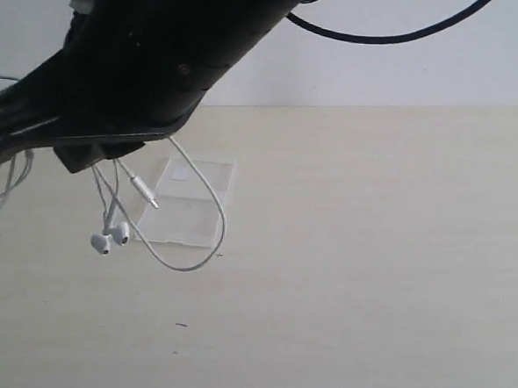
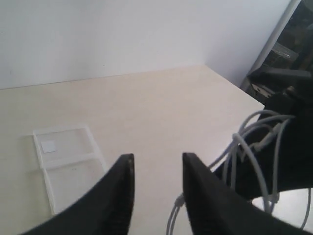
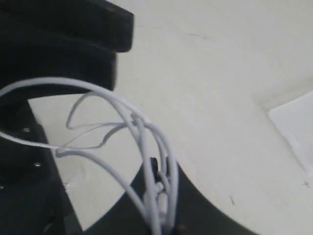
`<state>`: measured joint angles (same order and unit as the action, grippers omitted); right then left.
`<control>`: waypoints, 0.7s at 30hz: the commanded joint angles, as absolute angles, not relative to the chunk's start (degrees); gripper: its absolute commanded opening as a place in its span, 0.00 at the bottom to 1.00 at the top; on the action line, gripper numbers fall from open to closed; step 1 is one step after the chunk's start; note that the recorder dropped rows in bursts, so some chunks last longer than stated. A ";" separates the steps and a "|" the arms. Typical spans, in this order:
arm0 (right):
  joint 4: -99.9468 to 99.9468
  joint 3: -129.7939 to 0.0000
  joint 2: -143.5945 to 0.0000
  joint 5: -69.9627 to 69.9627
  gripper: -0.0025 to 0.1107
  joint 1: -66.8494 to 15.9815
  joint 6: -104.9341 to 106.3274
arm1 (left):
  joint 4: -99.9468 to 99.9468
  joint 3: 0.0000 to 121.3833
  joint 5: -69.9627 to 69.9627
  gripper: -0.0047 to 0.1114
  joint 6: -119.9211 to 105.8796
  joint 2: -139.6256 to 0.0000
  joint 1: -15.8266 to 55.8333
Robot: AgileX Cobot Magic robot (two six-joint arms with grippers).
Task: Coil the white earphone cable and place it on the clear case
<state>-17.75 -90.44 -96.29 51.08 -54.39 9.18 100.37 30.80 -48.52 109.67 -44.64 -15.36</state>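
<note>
The white earphone cable point(image 1: 193, 186) hangs in loose loops under a black arm point(image 1: 144, 55). Its two earbuds point(image 1: 109, 237) and plug point(image 1: 145, 191) dangle high above the table. My right gripper point(image 3: 159, 169) is shut on a bunch of cable loops point(image 3: 122, 115). My left gripper point(image 2: 157, 161) is open and holds nothing. It sits beside the looped cable point(image 2: 254, 142). The clear case point(image 1: 191, 203) lies flat and open on the table behind the hanging cable. It shows in the left wrist view as the case point(image 2: 63, 156) with a small white patch point(image 2: 48, 146).
The pale table point(image 1: 370, 254) reaches back to a white wall point(image 1: 407, 71). A black hose point(image 1: 383, 34) hangs across the top. The table's edge point(image 2: 234, 83) runs beside dark equipment point(image 2: 288, 49).
</note>
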 commanded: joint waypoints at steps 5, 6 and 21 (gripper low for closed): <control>3.98 -90.85 -99.13 56.63 0.02 -52.83 -1.62 | 99.95 30.69 -45.42 0.49 110.85 -42.36 -15.40; 7.26 -90.85 -101.13 57.13 0.02 -52.83 -2.45 | 99.95 30.69 -46.06 0.49 111.80 -41.82 -15.40; 28.64 -107.74 -121.25 69.96 0.02 -52.67 1.86 | 99.95 30.69 -48.78 0.49 112.78 -39.76 -15.40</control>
<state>25.51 -103.64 -118.66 69.60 -52.90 -0.68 100.27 30.71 -48.52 112.42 -40.04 -15.36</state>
